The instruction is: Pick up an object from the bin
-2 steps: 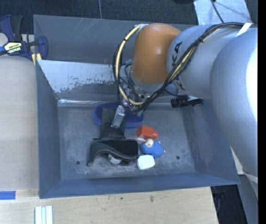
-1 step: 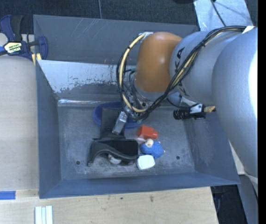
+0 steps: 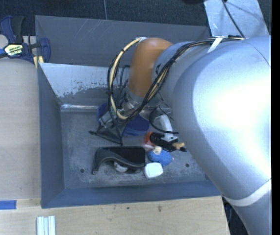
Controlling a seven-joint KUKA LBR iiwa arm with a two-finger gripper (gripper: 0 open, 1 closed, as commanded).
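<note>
My gripper is low in the middle of the bin, close to the back wall. It hangs over a dark blue thing that lies partly under it. Just in front lies a black curved tool with a handle-like shape. At that tool's right end sit a small white block and a light blue piece.
A small red and black thing and a white thing lie to the right, partly under the arm. The arm with its orange cover and looped cables hides the bin's right side. The left part of the floor is bare grey metal.
</note>
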